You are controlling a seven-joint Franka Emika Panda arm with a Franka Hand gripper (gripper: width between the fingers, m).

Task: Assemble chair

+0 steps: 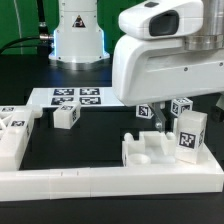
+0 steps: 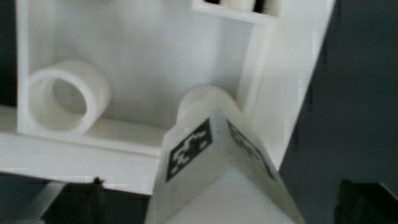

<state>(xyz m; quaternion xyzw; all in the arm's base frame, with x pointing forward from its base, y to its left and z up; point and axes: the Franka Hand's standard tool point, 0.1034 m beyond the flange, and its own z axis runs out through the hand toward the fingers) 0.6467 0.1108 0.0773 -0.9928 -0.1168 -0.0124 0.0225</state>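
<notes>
Surface: you are looking at a matte black table [image 1: 100, 140] with a green backdrop behind it. The arm's base [image 1: 78, 35] is at the top centre of the exterior view.
Main chair part: a white notched block [image 1: 148, 152] sits at the lower right of the exterior view, just behind the border rail [image 1: 110, 185].
Standing piece: an upright tagged block [image 1: 190, 135] rises at the notched block's right end, its black-and-white tag facing you.
Close view: the wrist view shows smooth white plastic walls and a round ring-shaped recess [image 2: 63, 95]. The tagged block's edge sits in the foreground.
Gripper: the gripper [image 2: 222, 195] stands wide and holds nothing. Its dark fingertips [image 2: 75, 192] sit far apart on either side of the tagged block.
Arm pose: the glossy white arm link [image 1: 165, 50] fills the upper right of the exterior view, leaning down over the notched block.
Nearby parts: a tagged cube [image 1: 180, 106] and a second tagged cube [image 1: 145, 112] lie just behind the block.
Farther parts: a loose cube [image 1: 66, 115] lies left of centre, with slabs [image 1: 15, 128] at the left edge.
Marker board: the marker board [image 1: 75, 97] lies flat beyond the loose cube.
</notes>
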